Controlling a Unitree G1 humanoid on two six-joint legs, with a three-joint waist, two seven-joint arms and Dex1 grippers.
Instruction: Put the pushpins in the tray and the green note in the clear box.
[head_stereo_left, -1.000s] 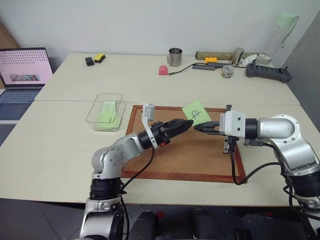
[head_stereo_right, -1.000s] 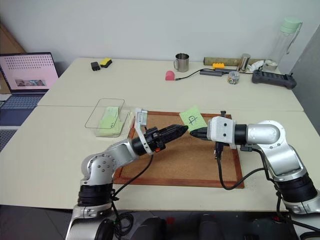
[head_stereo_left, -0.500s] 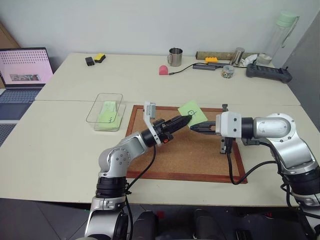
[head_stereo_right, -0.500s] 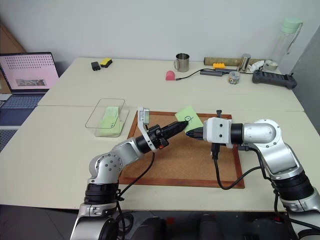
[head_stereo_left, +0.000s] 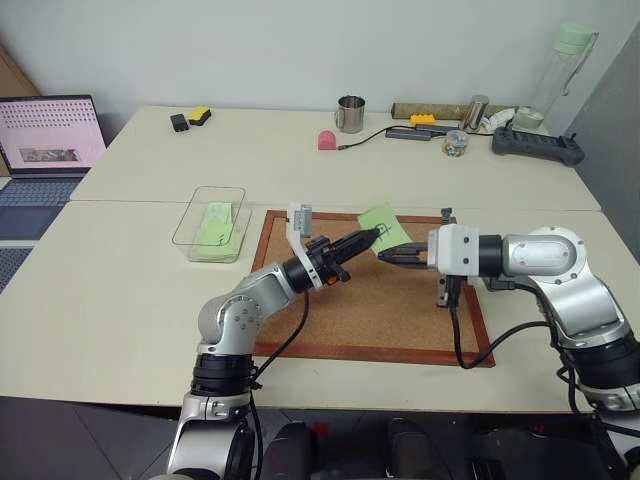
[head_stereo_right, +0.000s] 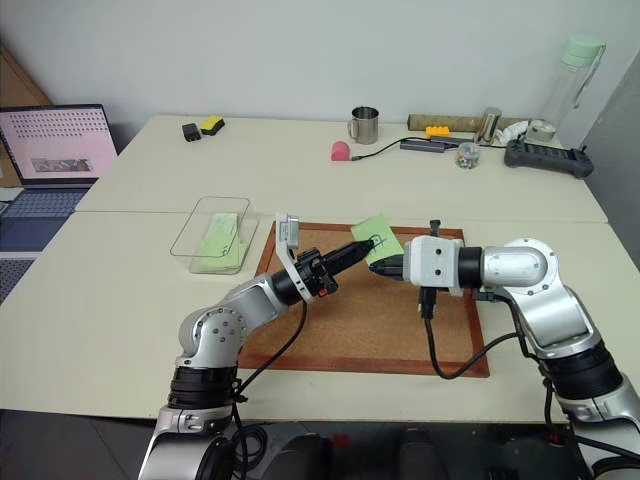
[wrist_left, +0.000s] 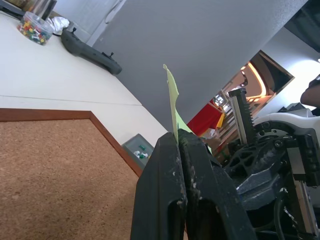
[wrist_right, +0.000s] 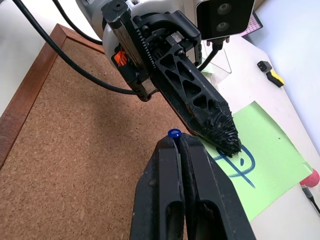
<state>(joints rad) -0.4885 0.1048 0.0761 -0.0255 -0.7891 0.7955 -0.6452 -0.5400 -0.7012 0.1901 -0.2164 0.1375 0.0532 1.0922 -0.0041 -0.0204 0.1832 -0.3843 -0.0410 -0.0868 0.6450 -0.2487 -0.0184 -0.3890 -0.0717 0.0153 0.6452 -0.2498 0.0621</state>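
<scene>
The green note (head_stereo_left: 381, 223) is held above the corkboard (head_stereo_left: 400, 320), pinched by the left gripper (head_stereo_left: 374, 237), with a blue pushpin (wrist_right: 174, 133) held at the right gripper's tips, so the clear box (head_stereo_left: 211, 223) is not yet reached.

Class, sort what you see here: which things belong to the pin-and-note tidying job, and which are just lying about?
Job in hand: green note, blue pushpin, clear box.
Lying about: laptop, metal mug, tall bottle, jar of pins, pink object.
</scene>
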